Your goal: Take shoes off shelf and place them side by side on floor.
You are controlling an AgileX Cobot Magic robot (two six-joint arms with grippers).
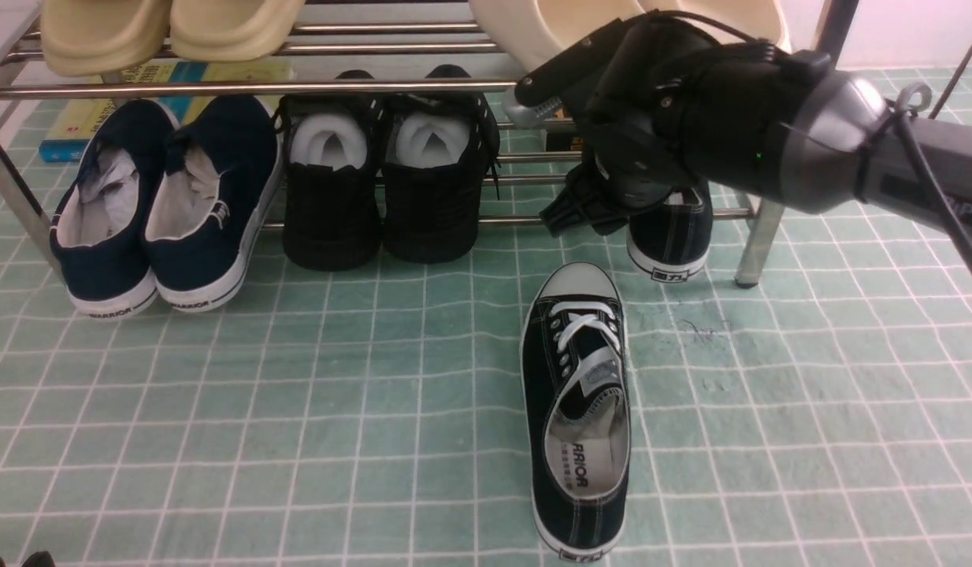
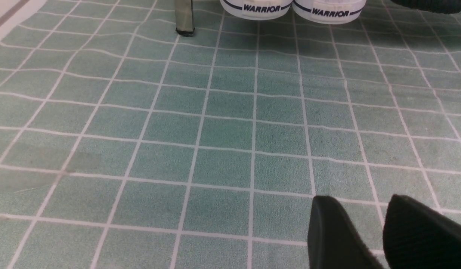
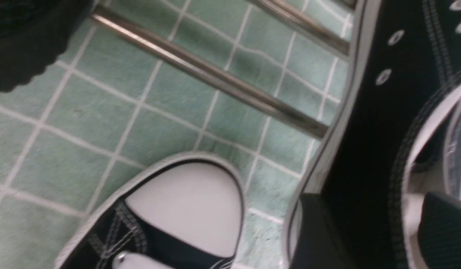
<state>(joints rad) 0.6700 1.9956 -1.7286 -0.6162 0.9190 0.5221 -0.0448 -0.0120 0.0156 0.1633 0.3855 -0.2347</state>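
So here's the scene, using the shelf as the reference. One black canvas sneaker is on the green floor in front of the shelf, toe pointing at it and heel facing away. Its mate, the other sneaker, is at the right end of the shelf on the lower tier, heel outward, partly hidden by the right arm.

The right claw is down at that second shoe. Its fingers are apart, one by the outside of the shoe's side wall and the other at the shoe opening. It's open a fair way, and I can't see it pinching the canvas.

The left claw is over the floor, well out in front of the shelf's left end, with a modest gap between its fingers and nothing in them.

Also on the shelf's lower tier: navy slip-ons at the left end, then all-black shoes stuffed with white paper. Cream clogs sit on the upper tier, and there's a yellow and blue box or book behind the shelf's left part.
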